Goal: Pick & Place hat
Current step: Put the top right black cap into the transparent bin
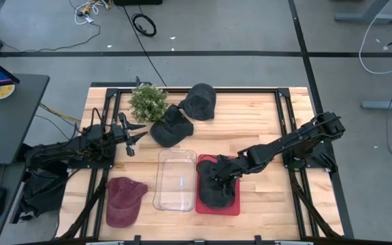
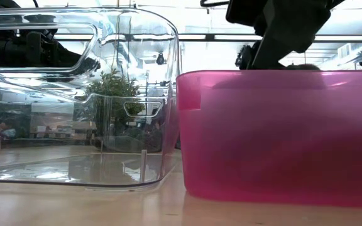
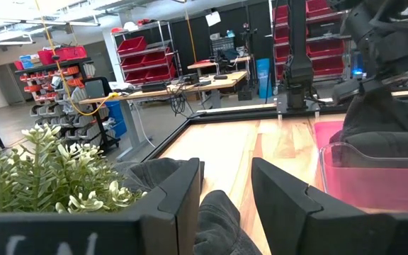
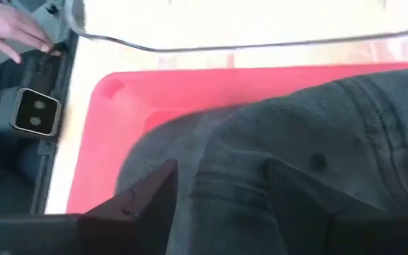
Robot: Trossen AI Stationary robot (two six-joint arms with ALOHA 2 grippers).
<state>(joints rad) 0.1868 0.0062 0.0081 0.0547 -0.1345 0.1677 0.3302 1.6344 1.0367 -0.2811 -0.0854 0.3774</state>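
Right gripper (image 1: 218, 173) sits low over the red bin (image 1: 218, 206), fingers (image 4: 147, 205) parted a moderate width, straddling a fold of the dark grey hat (image 1: 216, 187) that lies inside the bin. Fabric bunches between and under the fingers; whether they pinch it or just rest on it cannot be told. The hat fills most of the bin, red rim showing ahead of the fingertips and to one side. Beyond the rim, past the fingertips, is the edge of the clear bin (image 1: 175, 180); a person's hand (image 4: 9, 28) shows at the table frame off to one side.

Low view: red bin wall (image 2: 281, 138) fills the foreground, right arm drops in from above it, clear bin just beside it, apparently touching.

Left gripper (image 1: 129, 139) hovers over the table's left side, fingers (image 3: 183, 195) parted with nothing between them. Just ahead of and below its fingertips lies a second dark hat (image 1: 171, 127); the small plant (image 1: 147, 101) is beside the fingers.

A third dark hat (image 1: 199, 101) lies near the table's far edge, well beyond the left fingers. A maroon hat (image 1: 123, 199) lies near the front edge, just beside the clear bin.
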